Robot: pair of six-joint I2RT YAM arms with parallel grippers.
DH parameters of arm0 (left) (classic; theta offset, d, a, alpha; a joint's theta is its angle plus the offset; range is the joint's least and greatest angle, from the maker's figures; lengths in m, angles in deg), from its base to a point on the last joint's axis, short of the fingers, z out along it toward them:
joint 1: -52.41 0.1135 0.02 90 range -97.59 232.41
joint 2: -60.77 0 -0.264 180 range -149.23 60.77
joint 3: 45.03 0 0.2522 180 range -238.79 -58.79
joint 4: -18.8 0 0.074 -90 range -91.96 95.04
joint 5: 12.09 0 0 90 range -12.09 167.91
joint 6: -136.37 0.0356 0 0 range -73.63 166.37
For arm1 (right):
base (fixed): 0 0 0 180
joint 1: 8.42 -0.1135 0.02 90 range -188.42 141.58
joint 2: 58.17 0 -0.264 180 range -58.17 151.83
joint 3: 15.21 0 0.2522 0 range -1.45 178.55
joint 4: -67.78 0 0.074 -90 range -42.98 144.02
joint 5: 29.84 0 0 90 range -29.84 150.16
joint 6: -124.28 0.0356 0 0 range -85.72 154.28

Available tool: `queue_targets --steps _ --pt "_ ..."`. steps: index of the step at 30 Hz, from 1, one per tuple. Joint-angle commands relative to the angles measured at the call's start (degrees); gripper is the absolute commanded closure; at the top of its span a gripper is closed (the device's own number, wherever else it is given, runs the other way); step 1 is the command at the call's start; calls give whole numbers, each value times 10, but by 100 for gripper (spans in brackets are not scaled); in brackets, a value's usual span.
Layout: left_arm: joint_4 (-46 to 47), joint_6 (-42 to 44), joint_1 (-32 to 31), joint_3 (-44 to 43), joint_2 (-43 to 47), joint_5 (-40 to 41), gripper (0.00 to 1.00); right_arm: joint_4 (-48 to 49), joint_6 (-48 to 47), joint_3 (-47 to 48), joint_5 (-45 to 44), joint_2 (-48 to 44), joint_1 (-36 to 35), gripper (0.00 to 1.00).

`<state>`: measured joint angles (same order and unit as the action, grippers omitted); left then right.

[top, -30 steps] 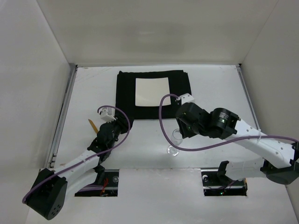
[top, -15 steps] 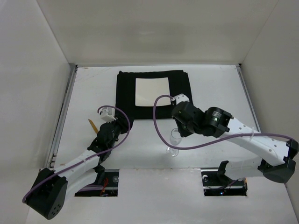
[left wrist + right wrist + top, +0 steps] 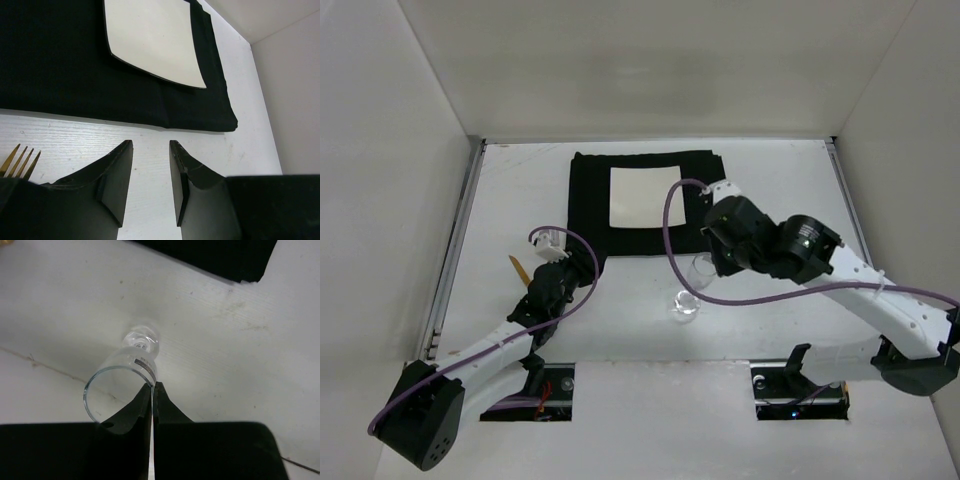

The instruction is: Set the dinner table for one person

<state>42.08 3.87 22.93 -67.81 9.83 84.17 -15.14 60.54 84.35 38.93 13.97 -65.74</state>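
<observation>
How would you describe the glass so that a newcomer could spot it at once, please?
On the white dinner table, look just past the near right corner of the black mat, on the arms' side. The clear glass is there, its rim pinched by the right gripper. It is the only see-through item: the square plate is opaque white, the fork gold.

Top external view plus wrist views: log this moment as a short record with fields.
table: matte white tabletop
mat: black rectangular cloth mat
plate: white square plate, on the mat
glass: clear stemmed glass, off the mat
fork: gold metal fork, beside left gripper
left gripper: jaws open, empty
right gripper: jaws shut on glass rim
</observation>
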Motion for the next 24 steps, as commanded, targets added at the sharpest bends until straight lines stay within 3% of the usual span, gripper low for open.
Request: queue_targets --steps 1,7,10,16,24 --pt "26 -5 4 1 7 -1 67 47 -31 61 -39 -28 40 97" --pt "26 -5 7 4 12 -2 66 204 -103 68 -31 4 176 98" --pt "26 -6 8 4 12 -2 66 261 -126 116 0 68 254 98" --pt "27 -11 9 3 5 -7 65 275 -157 279 -9 235 326 99" --pt "44 -18 10 4 -14 -15 65 231 -157 509 -8 432 365 99"
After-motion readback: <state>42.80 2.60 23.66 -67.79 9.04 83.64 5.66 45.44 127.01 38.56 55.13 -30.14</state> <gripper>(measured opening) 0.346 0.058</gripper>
